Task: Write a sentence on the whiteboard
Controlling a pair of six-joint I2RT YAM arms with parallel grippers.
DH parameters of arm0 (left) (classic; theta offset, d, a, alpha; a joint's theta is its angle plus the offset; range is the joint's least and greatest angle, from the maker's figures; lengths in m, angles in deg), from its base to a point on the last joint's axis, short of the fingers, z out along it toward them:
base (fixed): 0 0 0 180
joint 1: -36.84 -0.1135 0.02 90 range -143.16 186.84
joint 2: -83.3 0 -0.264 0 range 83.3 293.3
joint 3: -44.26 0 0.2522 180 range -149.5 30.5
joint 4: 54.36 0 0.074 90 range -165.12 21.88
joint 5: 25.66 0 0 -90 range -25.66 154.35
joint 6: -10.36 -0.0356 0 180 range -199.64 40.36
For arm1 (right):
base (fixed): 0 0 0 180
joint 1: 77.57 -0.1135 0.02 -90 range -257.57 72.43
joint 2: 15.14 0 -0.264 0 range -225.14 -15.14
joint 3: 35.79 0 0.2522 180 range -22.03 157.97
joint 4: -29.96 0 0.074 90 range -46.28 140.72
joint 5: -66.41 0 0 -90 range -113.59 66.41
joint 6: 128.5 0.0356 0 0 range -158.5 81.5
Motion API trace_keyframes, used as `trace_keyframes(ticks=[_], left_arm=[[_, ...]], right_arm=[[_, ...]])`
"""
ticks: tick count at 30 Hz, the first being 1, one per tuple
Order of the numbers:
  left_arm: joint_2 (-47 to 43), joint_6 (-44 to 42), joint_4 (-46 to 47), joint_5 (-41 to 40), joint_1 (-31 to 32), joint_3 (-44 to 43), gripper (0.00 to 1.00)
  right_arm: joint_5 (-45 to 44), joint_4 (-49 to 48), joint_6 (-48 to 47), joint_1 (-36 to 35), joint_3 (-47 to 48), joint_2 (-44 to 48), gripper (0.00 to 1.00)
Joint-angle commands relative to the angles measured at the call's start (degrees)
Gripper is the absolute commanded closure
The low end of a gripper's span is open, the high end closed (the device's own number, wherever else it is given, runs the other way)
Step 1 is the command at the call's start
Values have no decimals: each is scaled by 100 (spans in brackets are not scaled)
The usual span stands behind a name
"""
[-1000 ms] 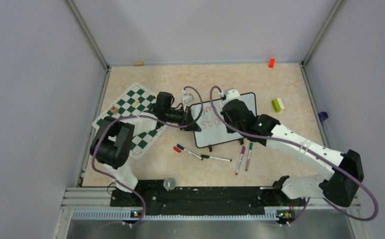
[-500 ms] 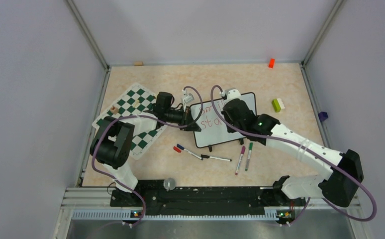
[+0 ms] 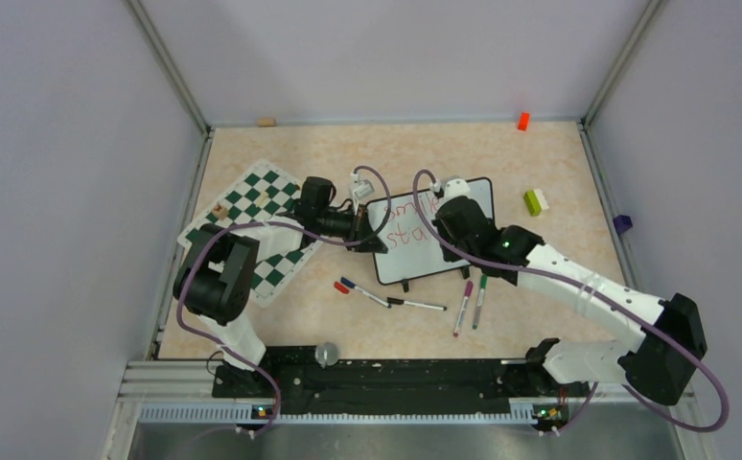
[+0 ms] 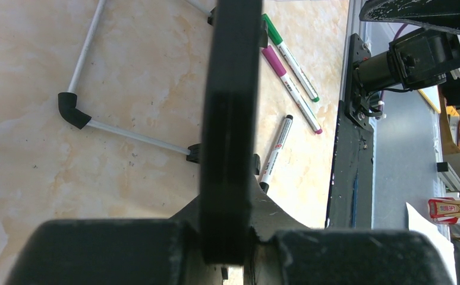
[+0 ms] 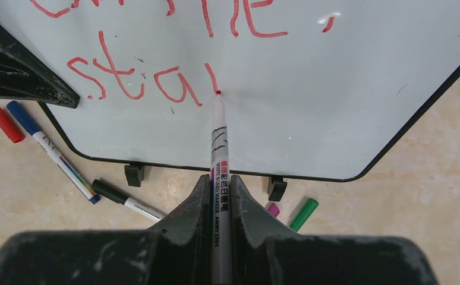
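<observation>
While the right hand [image 5: 220, 196], closed on the red marker [image 5: 219, 133], sets its tip on the whiteboard [image 3: 423, 261] at the centre of the desk [image 3: 329, 153], the left hand [image 4: 227, 234] clamps the board's 9 o'clock edge. The sentence [image 5: 135, 83] stands at "sta"; next, I judge, comes the "y", stroked toward 6 o'clock.

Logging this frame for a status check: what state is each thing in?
left gripper: shut on the whiteboard edge
right gripper: shut on the red marker
whiteboard: held, partly written
sentence: unfinished, second line reads "sta" plus one stroke
red marker: uncapped, tip on board
red cap: off, lying loose
blue marker: capped, loose
black marker: capped, loose
purple marker: capped, loose
green marker: capped, loose
</observation>
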Motion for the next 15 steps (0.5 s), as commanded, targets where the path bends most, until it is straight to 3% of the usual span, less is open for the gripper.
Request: trace_keyframes(ticks=[1, 15], left_arm=[[-143, -161, -228, -648, 21, -16, 100], [-134, -179, -263, -666, 23, -27, 100]], right_arm=[[-165, -120, -55, 187, 278, -45, 100], [-113, -155, -215, 267, 608, -276, 100]])
